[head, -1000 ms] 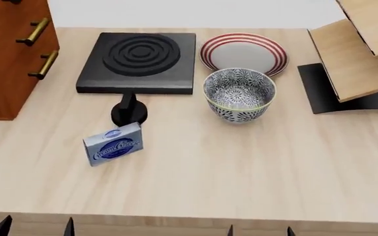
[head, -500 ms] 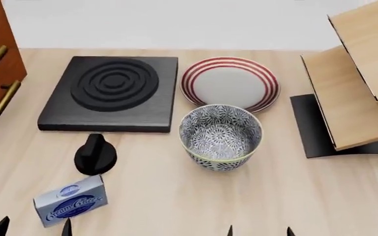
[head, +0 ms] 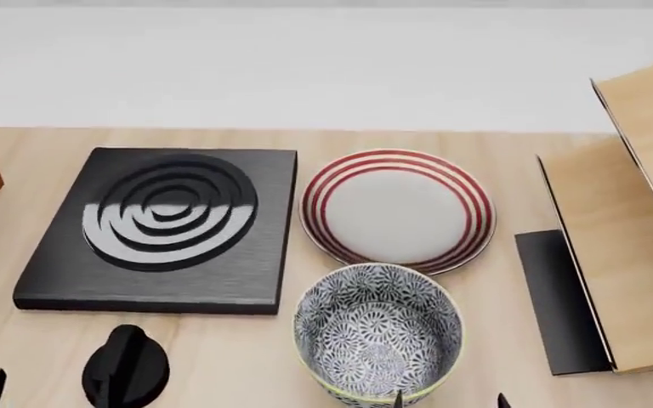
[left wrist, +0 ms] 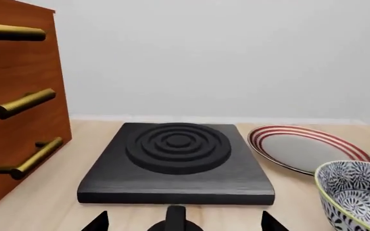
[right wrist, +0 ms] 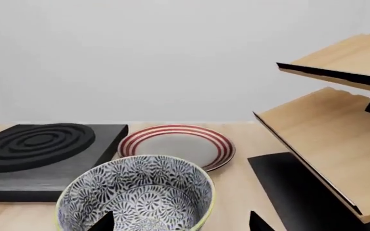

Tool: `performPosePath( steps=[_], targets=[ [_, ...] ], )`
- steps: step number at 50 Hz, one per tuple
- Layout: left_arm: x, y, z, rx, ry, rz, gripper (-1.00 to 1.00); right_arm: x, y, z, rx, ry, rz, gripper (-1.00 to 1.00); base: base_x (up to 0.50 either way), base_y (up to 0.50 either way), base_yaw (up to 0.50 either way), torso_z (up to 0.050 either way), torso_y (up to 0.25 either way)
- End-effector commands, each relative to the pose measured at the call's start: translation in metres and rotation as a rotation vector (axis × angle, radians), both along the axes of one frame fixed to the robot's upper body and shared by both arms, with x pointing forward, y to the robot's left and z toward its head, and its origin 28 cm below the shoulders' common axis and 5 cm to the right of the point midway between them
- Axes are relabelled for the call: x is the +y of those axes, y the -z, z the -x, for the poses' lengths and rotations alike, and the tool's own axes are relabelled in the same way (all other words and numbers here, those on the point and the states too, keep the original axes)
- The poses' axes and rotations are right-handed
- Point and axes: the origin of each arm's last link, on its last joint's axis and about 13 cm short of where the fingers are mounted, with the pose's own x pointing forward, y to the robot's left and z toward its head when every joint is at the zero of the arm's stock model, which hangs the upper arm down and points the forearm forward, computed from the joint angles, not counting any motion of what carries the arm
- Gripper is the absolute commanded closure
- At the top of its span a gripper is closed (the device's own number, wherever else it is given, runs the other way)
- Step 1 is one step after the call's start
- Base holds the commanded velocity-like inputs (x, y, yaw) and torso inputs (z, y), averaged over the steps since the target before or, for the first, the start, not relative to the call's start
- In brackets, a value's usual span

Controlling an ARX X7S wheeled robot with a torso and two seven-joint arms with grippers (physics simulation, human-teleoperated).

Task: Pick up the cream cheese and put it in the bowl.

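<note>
The cream cheese shows in none of the views, so its long axis cannot be told. The bowl [head: 377, 342] stands upright on the desk [head: 247, 365], just beside the plate [head: 397, 209]. Both claws spread wide, holding nothing.

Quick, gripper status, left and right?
Left gripper: open, holding nothing.
Right gripper: open, holding nothing, by the bowl.

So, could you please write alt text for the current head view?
A patterned bowl stands on a pale wooden table, just in front of a red-ringed white plate. Left of them lie a black square burner and a black knob. A wooden shelf stands at the right. No cream cheese is visible.
</note>
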Motion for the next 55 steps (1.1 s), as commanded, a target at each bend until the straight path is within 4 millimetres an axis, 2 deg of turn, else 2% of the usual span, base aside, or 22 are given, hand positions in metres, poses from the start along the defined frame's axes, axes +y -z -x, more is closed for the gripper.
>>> performPosePath(
  steps=[1,16,21,23,25,27,42,55],
  targets=[
    [0.002,-0.004,0.000,0.003,0.001,0.001,-1.00,-0.001,-0.003,0.002,-0.018,-0.004,-0.004,-1.00,-0.04,0.00,0.00,0.000,0.000],
    [0.002,-0.008,0.002,-0.006,0.006,-0.010,-1.00,-0.002,-0.005,0.004,-0.025,-0.008,-0.001,-1.00,0.00,0.00,0.00,0.000,0.000],
    [0.011,-0.026,0.009,-0.033,0.027,-0.035,-1.00,-0.003,-0.006,0.005,-0.035,-0.008,-0.014,-1.00,0.00,0.00,0.00,0.000,0.000],
    [0.013,-0.026,0.011,-0.039,0.032,-0.042,-1.00,-0.003,-0.007,0.005,-0.036,-0.007,-0.011,-1.00,0.00,0.00,0.00,0.000,0.000],
    [0.018,-0.032,0.015,0.013,0.110,-0.006,-1.00,-0.003,-0.007,0.005,-0.036,-0.006,-0.012,-1.00,0.00,0.00,0.00,0.000,0.000],
    [0.024,-0.036,0.015,-0.060,0.003,-0.041,-1.00,-0.002,-0.007,0.005,-0.038,-0.008,-0.013,-1.00,0.00,0.00,0.00,0.000,0.000],
    [0.026,-0.034,0.020,-0.075,-0.009,-0.037,-1.00,0.001,-0.009,0.009,-0.051,-0.019,0.005,-1.00,0.11,0.00,0.00,0.000,0.000],
    [0.025,-0.032,0.012,-0.061,-0.024,-0.051,-1.00,-0.001,-0.009,0.009,-0.052,-0.015,0.006,-1.00,0.00,0.00,0.00,0.000,0.000]
  ],
)
